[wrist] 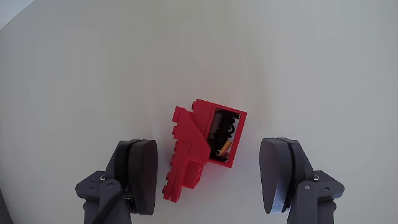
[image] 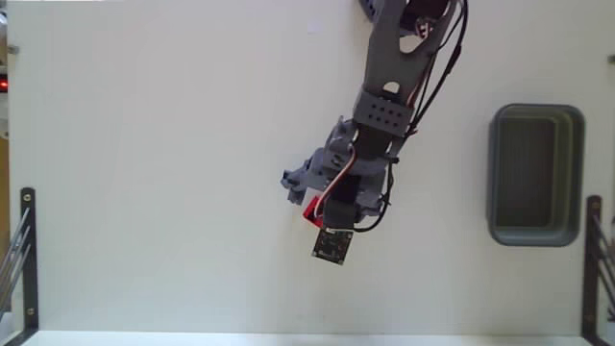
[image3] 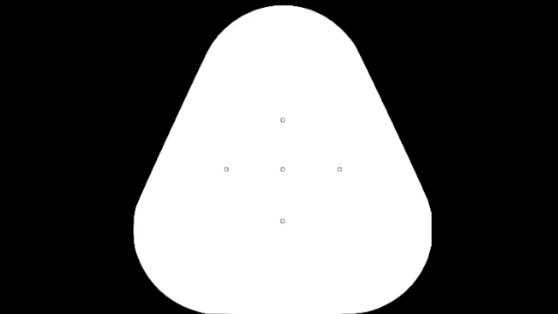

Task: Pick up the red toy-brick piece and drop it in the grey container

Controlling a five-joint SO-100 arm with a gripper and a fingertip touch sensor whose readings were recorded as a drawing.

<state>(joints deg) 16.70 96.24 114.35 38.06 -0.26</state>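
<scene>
Gripper [wrist: 211, 177] spread wide, jaws flanking red toy-brick piece [wrist: 202, 146] on white table [wrist: 93, 62], neither pad touching. Judgement: lower slightly, centre on boxy body, close evenly so stepped edge won't twist out. Fixed view: brick mostly hidden beneath arm; grey container [image: 535, 175] well apart at right. Brick's dark cavity contents unclear.

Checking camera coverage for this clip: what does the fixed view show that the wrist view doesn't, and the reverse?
Only the fixed view shows the grey container, off to the right and apart from the arm, plus the arm's links and the whole white table.

Only the wrist view shows the end effector open, its fingers either side of the brick, and the brick's dark hollow holding a small orange part.

Both show the red toy-brick piece lying on the table; in the fixed view it is mostly hidden under the arm.
</scene>
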